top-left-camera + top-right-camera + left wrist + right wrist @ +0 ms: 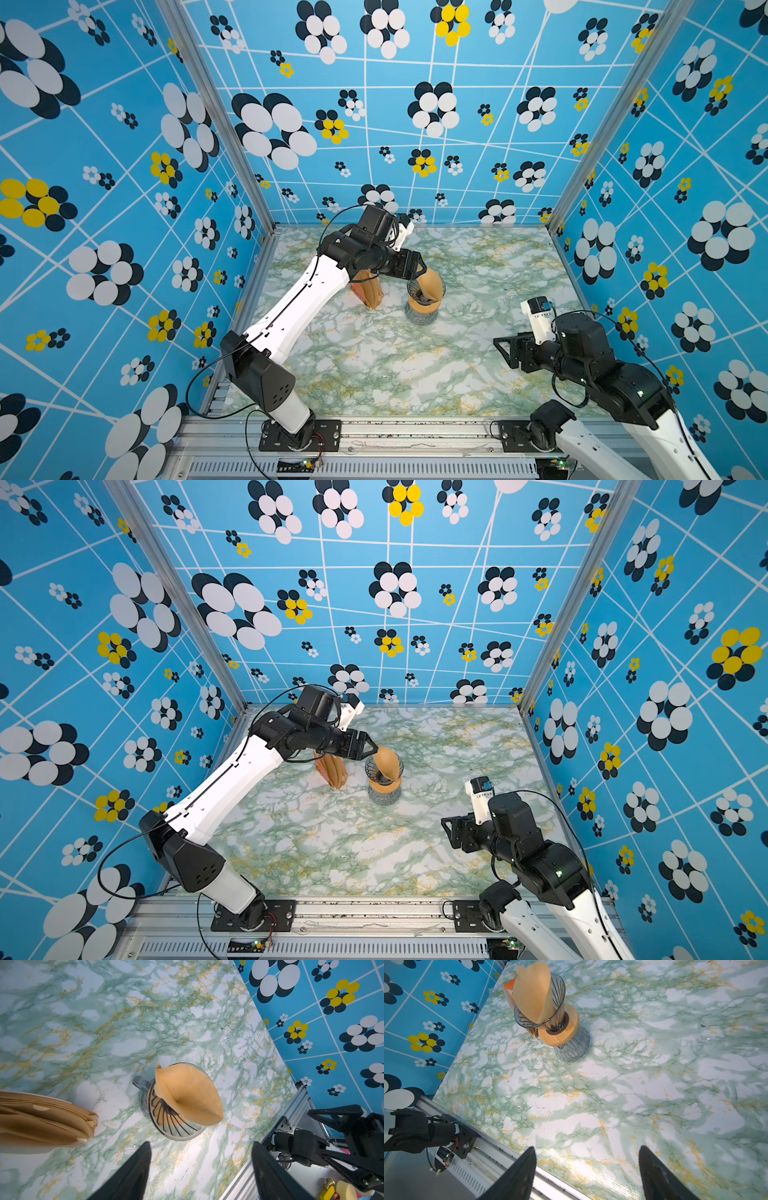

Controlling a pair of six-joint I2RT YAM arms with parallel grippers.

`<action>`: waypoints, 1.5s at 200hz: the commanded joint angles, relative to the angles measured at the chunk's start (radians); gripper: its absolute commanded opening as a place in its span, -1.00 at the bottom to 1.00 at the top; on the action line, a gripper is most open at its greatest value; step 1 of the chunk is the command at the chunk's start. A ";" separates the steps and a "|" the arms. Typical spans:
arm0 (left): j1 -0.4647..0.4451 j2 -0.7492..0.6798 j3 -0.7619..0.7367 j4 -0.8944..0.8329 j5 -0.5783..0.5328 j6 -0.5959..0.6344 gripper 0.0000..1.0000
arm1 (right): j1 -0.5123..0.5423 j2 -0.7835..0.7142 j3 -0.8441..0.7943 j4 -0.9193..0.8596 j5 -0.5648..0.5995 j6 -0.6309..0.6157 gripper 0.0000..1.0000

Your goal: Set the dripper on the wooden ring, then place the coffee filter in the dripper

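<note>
Left wrist view — left claw point(200, 1169) apart, empty | coffee filter point(188, 1094) in dripper point(176, 1126) | right claw point(586, 1174) apart

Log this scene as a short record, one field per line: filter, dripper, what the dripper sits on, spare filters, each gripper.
coffee filter: tip down in the dripper, leaning to one side, top edge above the rim
dripper: clear ribbed glass, upright
support: wooden ring on a glass jug
spare filters: stack on the table beside the jug
left gripper: open, empty, clear of the filter
right gripper: open, empty, far from the dripper
</note>
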 commanded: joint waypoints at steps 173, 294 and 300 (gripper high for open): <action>0.038 -0.435 -0.587 0.348 -0.103 -0.296 0.98 | -0.004 0.553 0.464 0.219 0.096 0.056 0.99; -0.045 -0.432 -0.590 0.290 -0.319 -0.325 0.98 | -0.004 0.766 0.670 0.051 -0.057 0.008 0.99; -0.048 -0.419 -0.584 0.299 -0.309 -0.325 0.98 | -0.003 0.780 0.680 0.039 -0.054 0.007 0.99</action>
